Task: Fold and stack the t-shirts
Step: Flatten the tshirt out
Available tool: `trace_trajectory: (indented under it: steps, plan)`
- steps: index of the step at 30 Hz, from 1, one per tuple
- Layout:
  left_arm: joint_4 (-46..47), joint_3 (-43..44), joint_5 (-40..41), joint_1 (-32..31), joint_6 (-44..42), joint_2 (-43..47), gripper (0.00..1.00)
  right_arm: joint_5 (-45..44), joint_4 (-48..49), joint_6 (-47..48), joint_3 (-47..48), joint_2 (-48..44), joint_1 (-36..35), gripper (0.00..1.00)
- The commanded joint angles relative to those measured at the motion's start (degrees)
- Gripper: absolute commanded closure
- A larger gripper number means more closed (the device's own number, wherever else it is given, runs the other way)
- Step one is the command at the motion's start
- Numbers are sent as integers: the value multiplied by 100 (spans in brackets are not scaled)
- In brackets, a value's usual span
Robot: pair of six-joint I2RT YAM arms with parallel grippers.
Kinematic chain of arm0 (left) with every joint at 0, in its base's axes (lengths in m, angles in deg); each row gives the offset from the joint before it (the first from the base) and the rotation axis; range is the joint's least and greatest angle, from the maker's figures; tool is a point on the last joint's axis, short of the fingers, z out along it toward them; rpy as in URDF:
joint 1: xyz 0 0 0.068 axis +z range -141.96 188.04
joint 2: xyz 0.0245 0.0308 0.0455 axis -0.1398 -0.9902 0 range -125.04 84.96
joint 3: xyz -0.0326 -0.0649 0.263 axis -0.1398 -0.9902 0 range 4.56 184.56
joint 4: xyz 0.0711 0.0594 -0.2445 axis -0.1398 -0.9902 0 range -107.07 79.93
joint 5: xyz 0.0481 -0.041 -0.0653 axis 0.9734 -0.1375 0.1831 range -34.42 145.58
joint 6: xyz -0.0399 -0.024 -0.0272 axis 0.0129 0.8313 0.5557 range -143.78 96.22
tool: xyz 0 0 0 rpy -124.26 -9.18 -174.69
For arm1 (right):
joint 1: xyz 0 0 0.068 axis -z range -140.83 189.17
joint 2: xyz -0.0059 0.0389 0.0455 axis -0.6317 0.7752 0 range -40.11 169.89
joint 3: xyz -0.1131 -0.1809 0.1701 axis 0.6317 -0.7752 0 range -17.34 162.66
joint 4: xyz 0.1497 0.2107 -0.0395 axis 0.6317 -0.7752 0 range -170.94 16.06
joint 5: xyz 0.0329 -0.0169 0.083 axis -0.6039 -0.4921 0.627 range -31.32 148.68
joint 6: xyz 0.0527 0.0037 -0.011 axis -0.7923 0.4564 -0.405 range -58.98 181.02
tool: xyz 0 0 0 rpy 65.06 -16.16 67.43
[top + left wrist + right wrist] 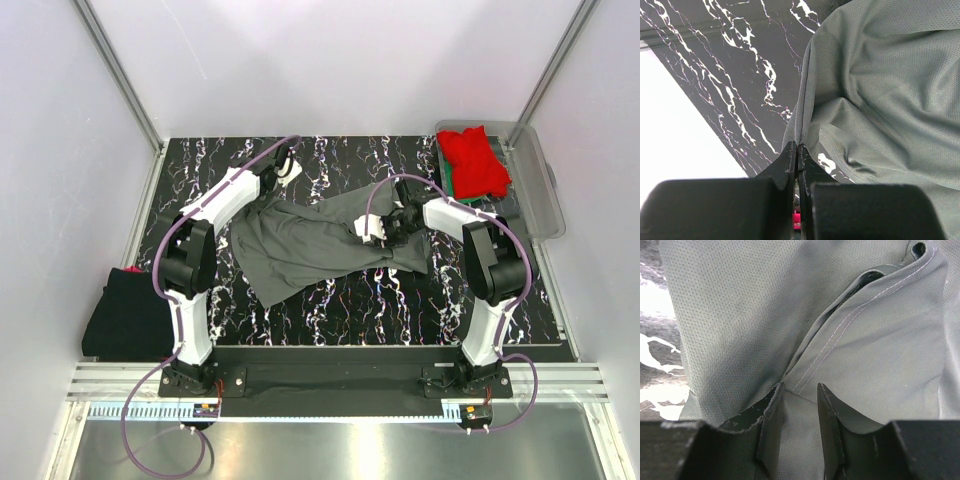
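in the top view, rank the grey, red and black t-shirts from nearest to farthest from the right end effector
1. grey t-shirt: right under the right end effector, in the middle.
2. red t-shirt: in the clear tub, far right corner.
3. black t-shirt: far left, near side.

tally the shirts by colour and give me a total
grey shirt: 1
red shirt: 2
green shirt: 1
black shirt: 1
total: 5
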Motion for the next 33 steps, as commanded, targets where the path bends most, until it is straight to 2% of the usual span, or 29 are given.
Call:
trace_trajectory:
  steps: [1, 19, 33]
  plan:
    - [141, 106, 110, 29, 87, 136, 100, -104, -243, 188, -144, -301, -78, 60]
    - [149, 229, -13, 29, 166, 13, 100, 19, -726, 355, -109, -714, -87, 60]
    - [132, 291, -31, 29, 193, -66, 100, -139, -639, 198, 93, -232, -96, 60]
